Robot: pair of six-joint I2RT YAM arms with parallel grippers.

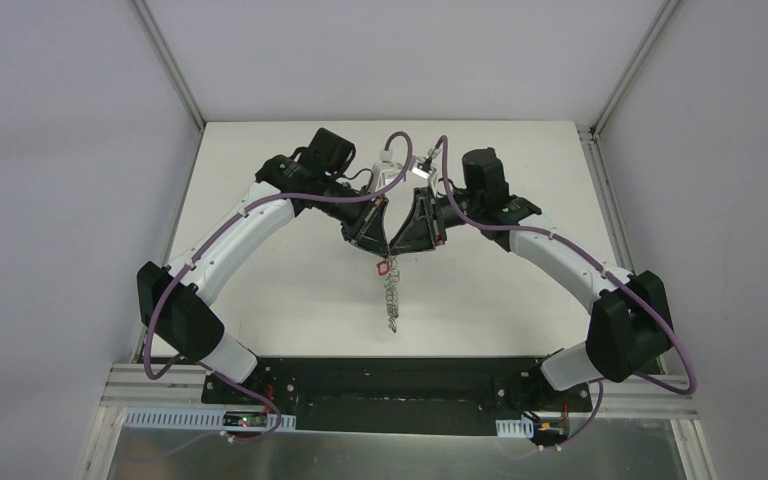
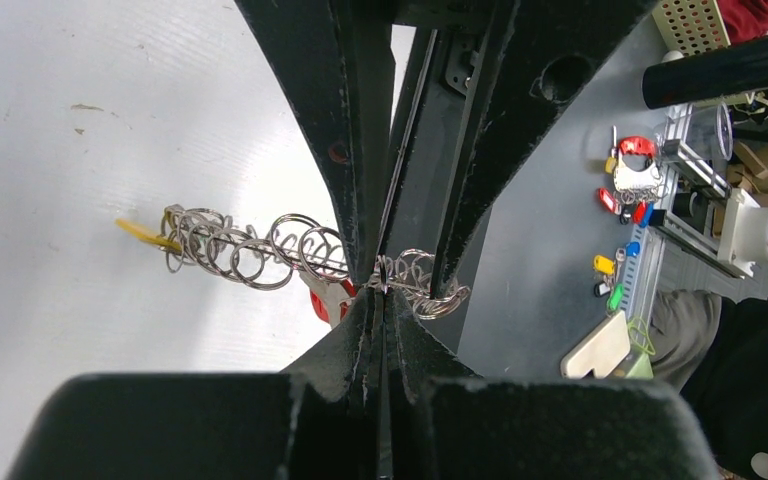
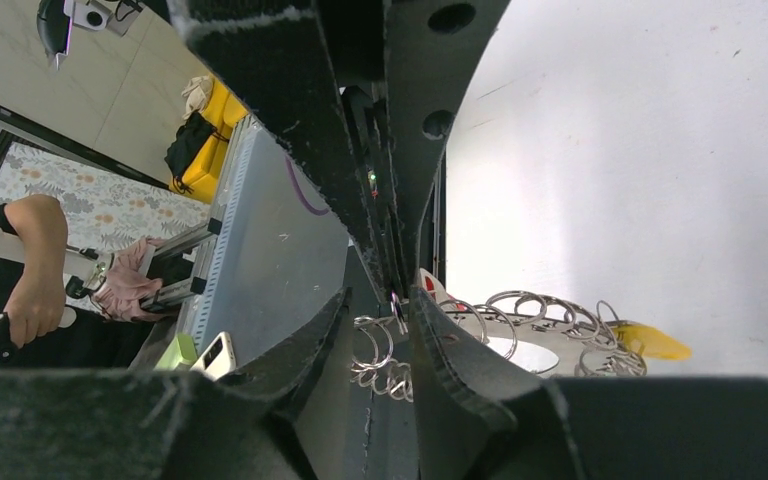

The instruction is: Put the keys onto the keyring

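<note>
The keyring (image 1: 391, 300) hangs edge-on like a chain below the two grippers, which meet above the table's middle. My left gripper (image 1: 375, 250) is shut on the ring's coiled rim (image 2: 220, 250), pinching it at the fingertips (image 2: 385, 288). My right gripper (image 1: 405, 250) is closing; its fingers (image 2: 355, 190) straddle the rim beside the left fingertips. In the right wrist view the coils sit in the gap of the right gripper (image 3: 385, 320), next to the flat ring (image 3: 570, 348). A red key (image 2: 325, 303) hangs on the ring near the grip, and a yellow key (image 2: 140, 232) is at its far end.
The white table (image 1: 260, 300) is walled on three sides, with a black base rail (image 1: 390, 385) at the near edge. Beyond the table, the left wrist view shows small coloured items (image 2: 610, 265) on a bench, and the right wrist view shows a person's arm (image 3: 40, 260).
</note>
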